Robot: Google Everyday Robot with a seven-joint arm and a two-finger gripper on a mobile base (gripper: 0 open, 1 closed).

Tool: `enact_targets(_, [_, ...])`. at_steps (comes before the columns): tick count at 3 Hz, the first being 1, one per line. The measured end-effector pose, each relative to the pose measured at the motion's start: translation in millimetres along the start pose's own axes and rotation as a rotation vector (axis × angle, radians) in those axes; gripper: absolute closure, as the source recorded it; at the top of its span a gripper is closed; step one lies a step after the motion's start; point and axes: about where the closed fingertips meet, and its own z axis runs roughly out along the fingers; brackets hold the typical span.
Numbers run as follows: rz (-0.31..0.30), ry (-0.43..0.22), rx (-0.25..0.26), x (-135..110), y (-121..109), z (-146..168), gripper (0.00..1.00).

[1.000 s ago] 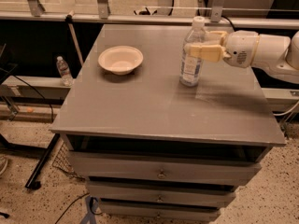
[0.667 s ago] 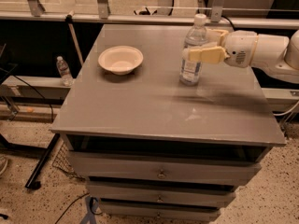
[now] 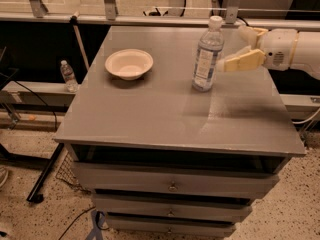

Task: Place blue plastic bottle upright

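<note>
Left to right: a small clear bottle point(image 3: 67, 75) on the ledge beside the table point(image 3: 150, 124), a cream bowl point(image 3: 129, 64), then the blue plastic bottle point(image 3: 206, 56) standing upright right of centre. The gripper point(image 3: 232, 48) is just beside it, fingers spread and holding nothing. The near fingertip lies so close to the label that a sideways drift could topple the light bottle. Whether that tip touches cannot be told, and the arm is cut off at the right edge.
</note>
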Motion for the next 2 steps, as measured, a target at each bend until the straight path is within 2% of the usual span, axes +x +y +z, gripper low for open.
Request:
enact_targets(1, [-0.02,0.121,0.086,8,-20,-43,0.0])
enact_targets(2, [-0.026,0.241,0.2,18,-45,-101,0.0])
